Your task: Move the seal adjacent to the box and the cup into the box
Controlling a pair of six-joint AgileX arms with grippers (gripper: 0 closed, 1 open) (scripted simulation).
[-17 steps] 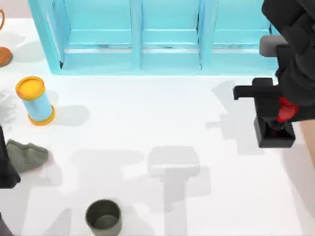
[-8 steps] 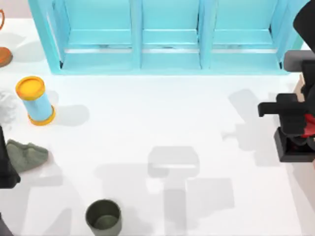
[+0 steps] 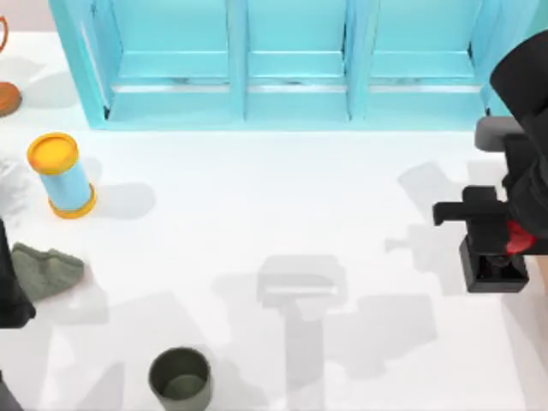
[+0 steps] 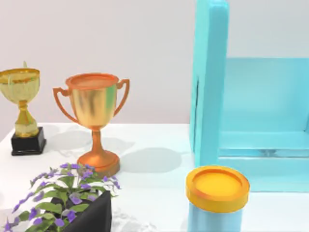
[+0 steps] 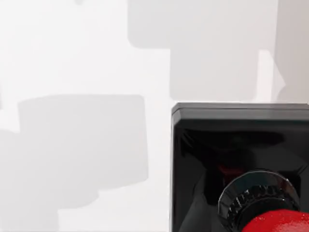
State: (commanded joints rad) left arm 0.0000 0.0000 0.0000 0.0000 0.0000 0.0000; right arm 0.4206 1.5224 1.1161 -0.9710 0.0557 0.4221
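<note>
The step in hand looks like carrying the seal (image 3: 495,257) to a spot beside the box, and to do it well the right arm should be lowering it level so the black base lands flat, just beside the box wall without bumping it; the box itself is not something I can make out here, apart from a thin tan strip at the table's 3 o'clock edge that may be part of it. Going left to right across the table: the left arm is sitting parked at 9 o'clock, and I cannot tell how its fingers are set; beside it a grey-green cloth (image 3: 47,270) is lying crumpled, with the blue cylinder (image 3: 62,175) and its yellow ends standing at about 10 o'clock, near a copper trophy (image 4: 94,121), a gold trophy (image 4: 21,113) and a purple-flowered plant (image 4: 67,200). The cup (image 3: 181,378) is waiting upright at about 7 o'clock, well apart from everything. The turquoise shelf (image 3: 291,64) is spanning 12 o'clock. At 3 o'clock the right gripper (image 3: 505,235) is holding the seal by its red knob, fingers closed on it, the base seeming to hang above the white table judging by the shadow offset to its left. The thin tan strip is right beside the seal at the table edge; it is the nearest thing to mind.
</note>
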